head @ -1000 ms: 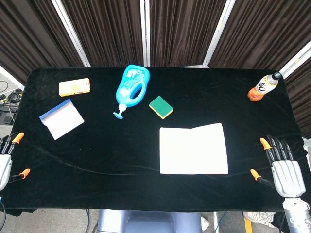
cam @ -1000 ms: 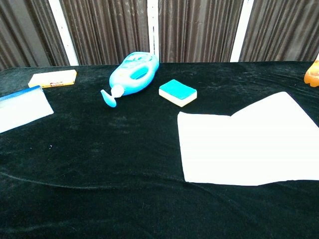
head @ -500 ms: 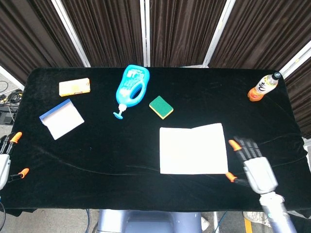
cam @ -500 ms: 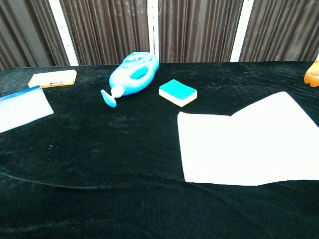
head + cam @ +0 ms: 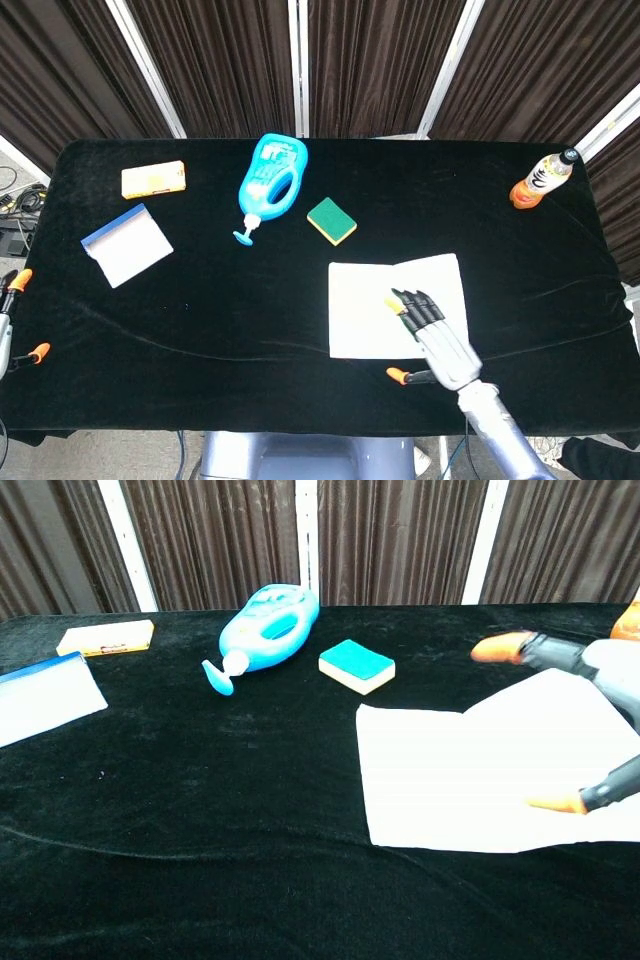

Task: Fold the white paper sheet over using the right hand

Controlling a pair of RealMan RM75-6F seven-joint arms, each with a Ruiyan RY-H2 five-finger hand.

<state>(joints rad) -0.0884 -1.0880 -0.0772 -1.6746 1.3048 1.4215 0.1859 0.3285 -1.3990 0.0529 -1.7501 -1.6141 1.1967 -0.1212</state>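
The white paper sheet lies flat on the black tablecloth, right of centre, with a faint crease near its top middle; in the chest view the sheet fills the right side. My right hand is above the sheet's right half, fingers spread and pointing away from me, holding nothing. Its orange-tipped thumb sticks out left, just past the sheet's near edge. The chest view shows the same hand at the right border. Only two orange fingertips of my left hand show at the far left edge, held apart.
A blue detergent bottle lies at the back centre with a green sponge beside it, just beyond the sheet. A yellow block and a white-and-blue pad sit at the left. An orange drink bottle stands at the back right.
My right hand has swept left from the table's right edge to above the sheet's right half. The left hand has slipped further out of the frame. The sheet has not moved.
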